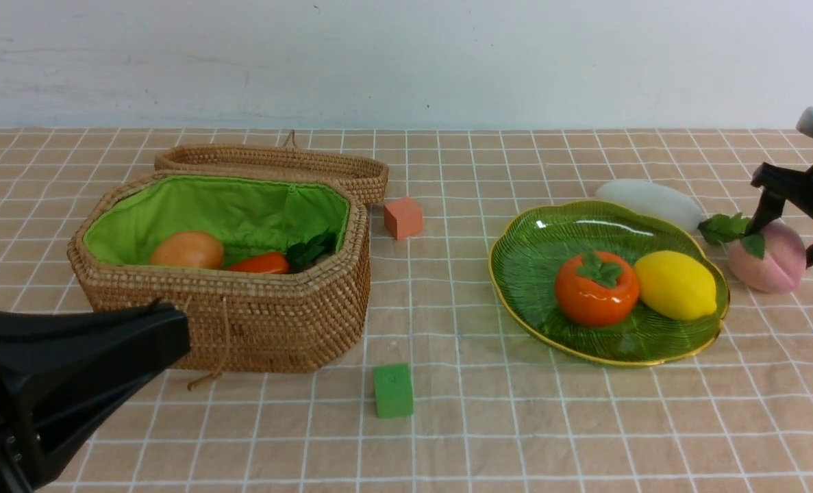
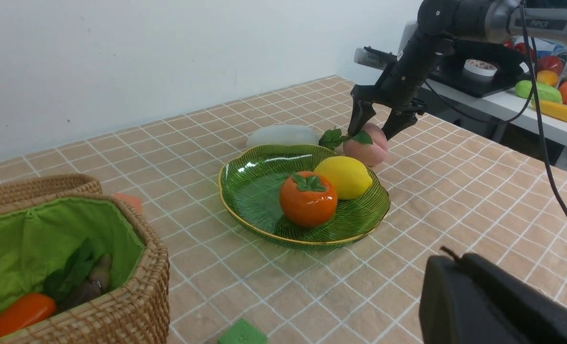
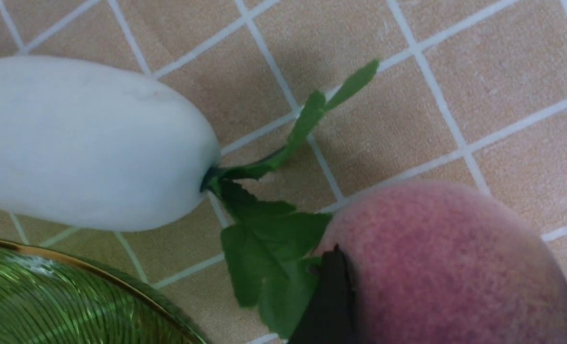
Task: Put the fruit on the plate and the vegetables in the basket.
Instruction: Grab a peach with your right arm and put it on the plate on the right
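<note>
The tan bench (image 1: 447,424) with a white grid meets a plain white wall (image 1: 406,61). The right pincer (image 1: 788,239) straddles the fuzzy pink peach (image 1: 767,257) beside the green glass plate (image 1: 536,287), jaws apart; the left pincer is closed.

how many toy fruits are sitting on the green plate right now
2: the persimmon, near the middle of the plate, and the lemon, just right of it. None seems hidden.

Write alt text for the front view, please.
The right gripper straddles a pink peach beside a green plate holding a persimmon and a lemon. A white radish lies behind the plate; vegetables fill part of a lined basket at left.
</note>
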